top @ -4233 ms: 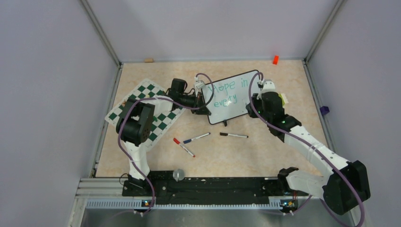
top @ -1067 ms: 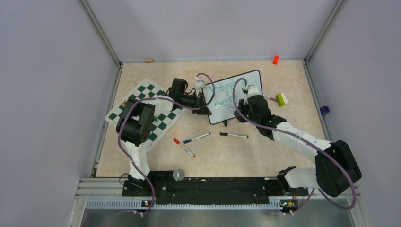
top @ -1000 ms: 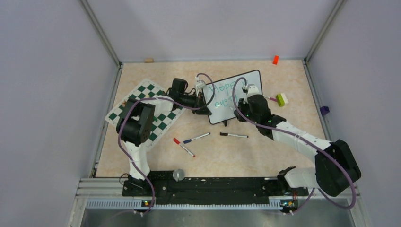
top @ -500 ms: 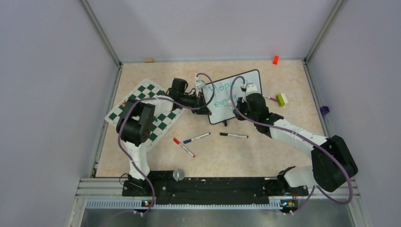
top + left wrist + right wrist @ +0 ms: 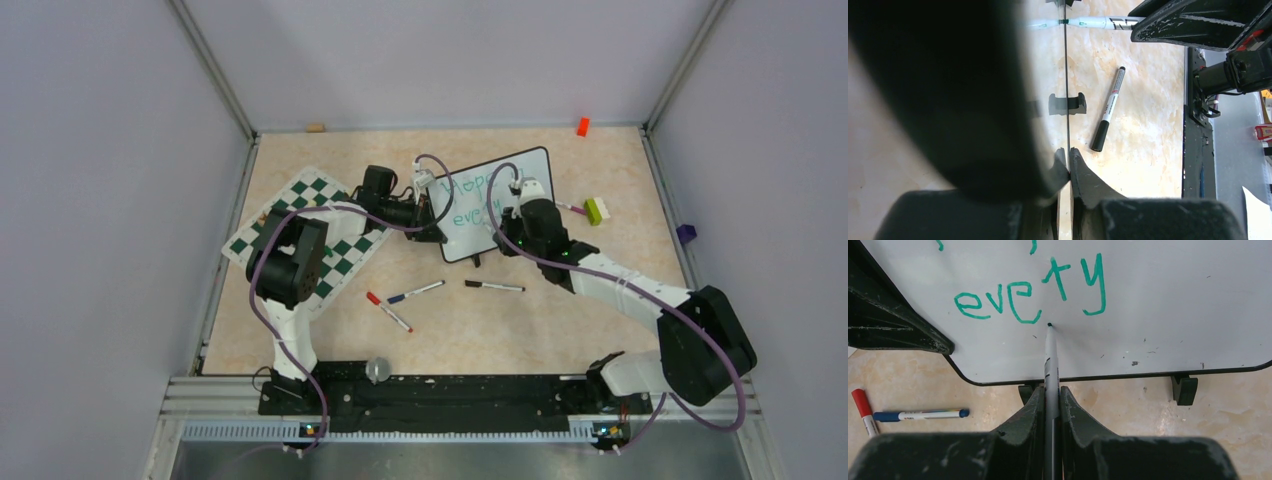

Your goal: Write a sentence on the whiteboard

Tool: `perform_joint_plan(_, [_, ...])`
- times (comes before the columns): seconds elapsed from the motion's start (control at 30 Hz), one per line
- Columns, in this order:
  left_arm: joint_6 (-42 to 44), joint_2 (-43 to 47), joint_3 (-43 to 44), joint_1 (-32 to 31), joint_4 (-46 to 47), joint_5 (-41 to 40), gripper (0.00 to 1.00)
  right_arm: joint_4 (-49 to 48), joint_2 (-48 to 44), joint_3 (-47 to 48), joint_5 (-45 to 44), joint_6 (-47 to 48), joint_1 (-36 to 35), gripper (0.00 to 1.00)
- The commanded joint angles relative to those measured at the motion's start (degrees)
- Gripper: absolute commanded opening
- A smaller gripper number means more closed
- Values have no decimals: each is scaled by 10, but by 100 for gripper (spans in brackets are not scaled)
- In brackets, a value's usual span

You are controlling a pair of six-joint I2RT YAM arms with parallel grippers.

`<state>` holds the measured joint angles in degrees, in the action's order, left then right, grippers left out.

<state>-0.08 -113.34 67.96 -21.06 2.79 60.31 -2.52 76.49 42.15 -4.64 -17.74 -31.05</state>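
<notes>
**Marker tip on the board, just under "every"**

The whiteboard [image 5: 462, 238] stands on its two black feet at about 1 o'clock from the bench [image 5: 560, 330] centre, its face turned toward the arms. The left gripper [image 5: 1068, 152] is clenched on the board's edge at the 9 o'clock side. In the left wrist view the board shows edge-on as a thin line pinched between the two fingers.

The right gripper [image 5: 1051, 390] is closed around a green marker [image 5: 1050, 355], which points straight out from between its fingers. The marker's tip touches the white surface just below the middle of "every". It sits at 6 o'clock from that word and just above the board's lower frame.

Of the sentence [image 5: 1030, 295], the right wrist view shows "every" whole, with only the tails of the line above it. From above, "Hope" can be read over "every", and the right arm covers the lower right part of the board.

A black marker [image 5: 494, 286] lies on the bench at 6 o'clock from the board. A blue marker [image 5: 416, 292] and a red-capped marker [image 5: 389, 312] lie near each other at 7 o'clock. The chessboard mat [image 5: 315, 190] lies at 9 o'clock, partly under the left arm. A green-and-white block [image 5: 596, 210] sits at 3 o'clock from the board.
</notes>
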Motion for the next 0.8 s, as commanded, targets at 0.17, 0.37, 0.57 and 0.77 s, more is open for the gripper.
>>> perform_joint_plan(0.17, [34, 6, 2, -14, -25, -2, 0, -19, -6, -37, -9, -7, -7, 0])
perform_joint_plan(0.37, [35, 6, 1, -14, -25, -2, 0, -19, -12, -41, -11, -8, -7, 0])
perform_joint_plan(0.57, [35, 5, 1, -14, -25, -1, 0, -12, -10, -25, -9, -5, -7, 0])
perform_joint_plan(0.77, [35, 5, 2, -14, -25, -2, 0, -7, -13, -30, -4, -6, -7, 0])
